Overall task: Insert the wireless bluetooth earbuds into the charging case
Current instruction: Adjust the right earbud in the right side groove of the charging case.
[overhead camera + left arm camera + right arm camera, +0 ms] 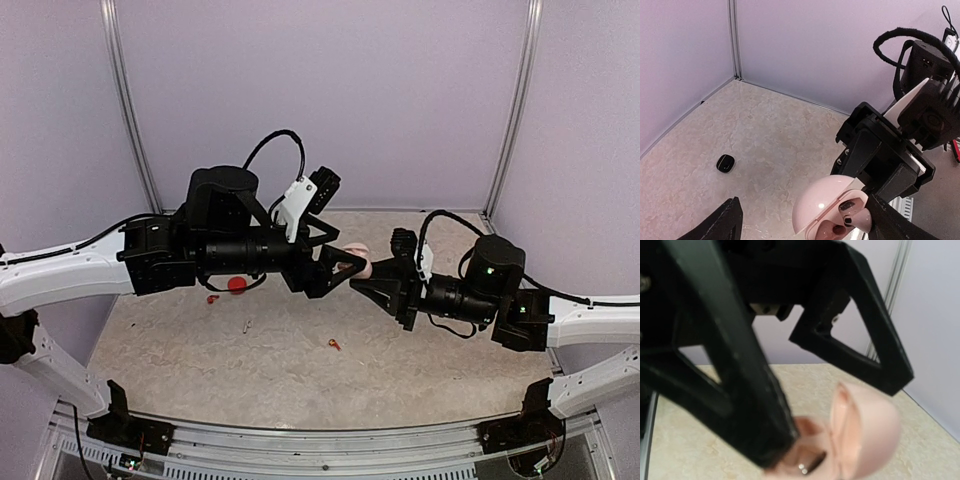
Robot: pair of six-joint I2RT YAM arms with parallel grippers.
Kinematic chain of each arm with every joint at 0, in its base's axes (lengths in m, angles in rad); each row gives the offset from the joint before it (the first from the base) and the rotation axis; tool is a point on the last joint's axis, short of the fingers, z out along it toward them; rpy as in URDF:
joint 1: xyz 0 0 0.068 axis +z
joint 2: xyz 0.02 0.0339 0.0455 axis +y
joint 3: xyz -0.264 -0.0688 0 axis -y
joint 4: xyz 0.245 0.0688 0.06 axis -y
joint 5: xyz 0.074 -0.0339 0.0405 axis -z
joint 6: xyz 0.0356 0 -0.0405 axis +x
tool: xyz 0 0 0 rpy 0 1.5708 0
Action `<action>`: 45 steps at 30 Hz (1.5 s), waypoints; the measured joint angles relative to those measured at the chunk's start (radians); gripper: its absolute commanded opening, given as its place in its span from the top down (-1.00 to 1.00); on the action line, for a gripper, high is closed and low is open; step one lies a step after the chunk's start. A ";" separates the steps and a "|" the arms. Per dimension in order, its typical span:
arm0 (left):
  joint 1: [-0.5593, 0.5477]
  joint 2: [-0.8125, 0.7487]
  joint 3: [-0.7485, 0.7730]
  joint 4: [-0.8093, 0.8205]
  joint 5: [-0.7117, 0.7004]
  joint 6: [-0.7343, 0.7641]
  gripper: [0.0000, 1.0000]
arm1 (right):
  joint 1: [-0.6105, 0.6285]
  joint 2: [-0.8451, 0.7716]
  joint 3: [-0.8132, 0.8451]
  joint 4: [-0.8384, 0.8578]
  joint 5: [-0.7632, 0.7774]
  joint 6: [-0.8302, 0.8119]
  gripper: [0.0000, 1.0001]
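An open pink charging case (822, 205) hangs in the air between the two arms and also shows in the top view (359, 262) and the right wrist view (862, 432). A pink earbud (856, 216) sits in one socket; the other socket is empty. My left gripper (802, 200) (346, 264) is open, its fingers (722, 222) wide apart around the case, with only the right one touching it. My right gripper (380, 282) (871, 175) reaches in from the right and appears shut on the case's back. A red-orange earbud (333, 345) lies on the table.
A round red case (237, 284), a red earbud (212, 298) and a pale earbud (247, 325) lie under the left arm. A small black case (725, 163) sits on the marbled tabletop (780, 130) near the far corner. Lilac walls (320, 90) enclose three sides.
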 measured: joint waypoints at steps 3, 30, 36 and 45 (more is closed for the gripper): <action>0.000 0.010 0.000 0.008 0.000 -0.023 -0.66 | 0.000 0.000 0.000 -0.002 0.006 0.000 1.00; 0.027 0.034 0.000 0.049 0.013 -0.142 -0.70 | 0.001 0.015 0.000 0.024 0.051 0.000 1.00; 0.035 0.034 -0.001 0.061 0.035 -0.159 -0.74 | 0.002 0.024 0.000 0.048 0.050 0.000 1.00; 0.047 0.036 -0.016 0.113 0.052 -0.179 -0.75 | 0.023 0.035 0.000 0.064 0.017 0.004 1.00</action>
